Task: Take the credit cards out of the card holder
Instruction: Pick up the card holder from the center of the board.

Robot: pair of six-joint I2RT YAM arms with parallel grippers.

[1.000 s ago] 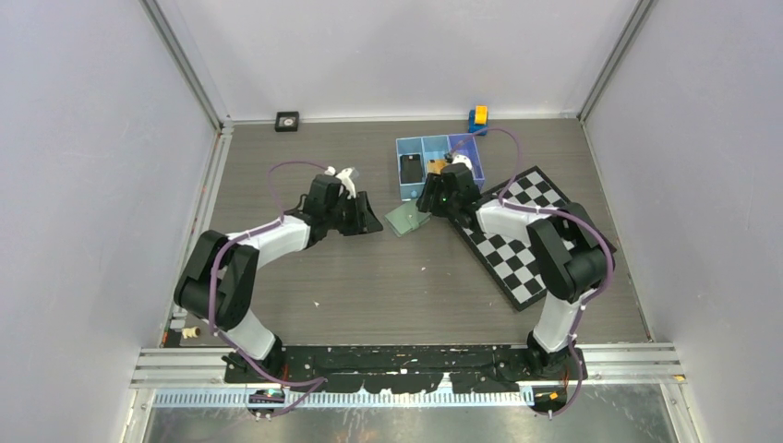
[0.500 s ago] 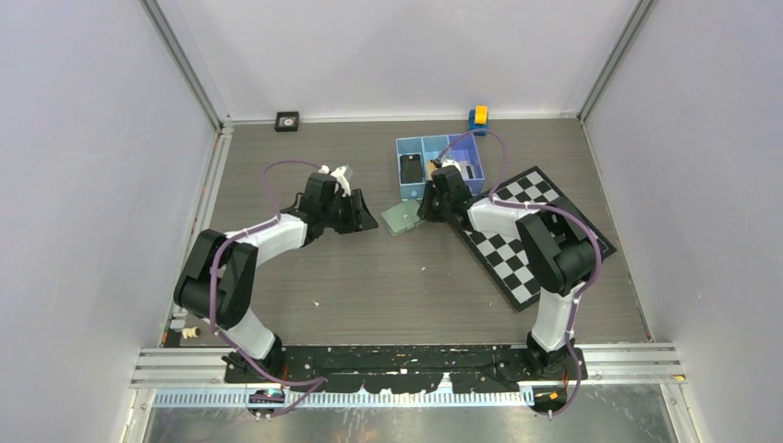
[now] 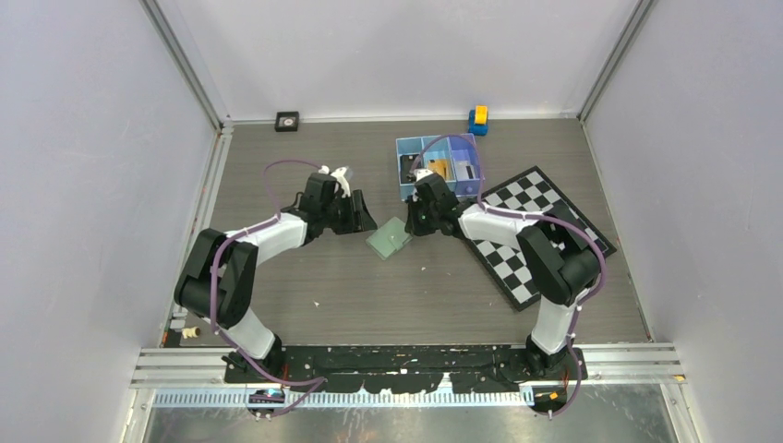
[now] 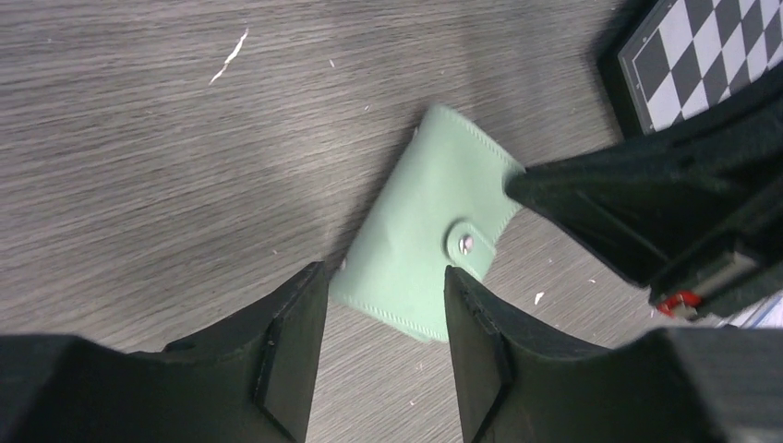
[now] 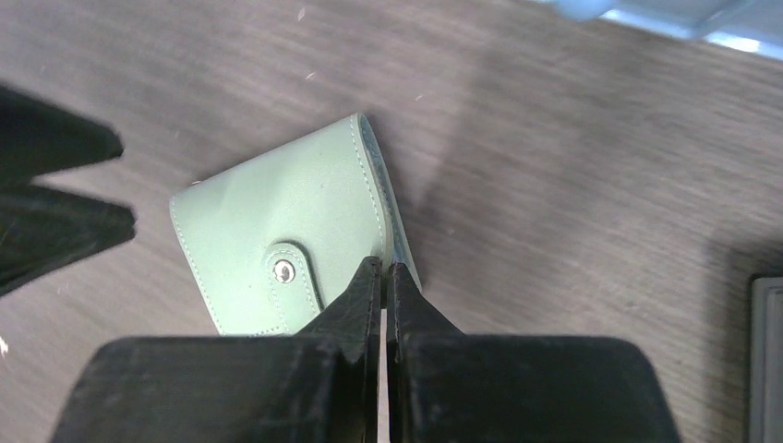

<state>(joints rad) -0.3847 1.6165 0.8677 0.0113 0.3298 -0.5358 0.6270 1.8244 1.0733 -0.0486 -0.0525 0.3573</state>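
Shut tight at the right claw, tips pinching one edge of the wallet. Half spread at the left claw, hovering over the opposite corner, gripping nothing. Snapped closed, tilted up off the table. Beyond, a gold card already in the tray. Probably nearly finished; contents unseen.

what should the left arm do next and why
Probably lower the left gripper and close it on the near edge of the card holder. It is tilted up, snap tab fastened, with that edge between the open left jaws, while the shut right gripper pinches the opposite edge with its tips and holds it.
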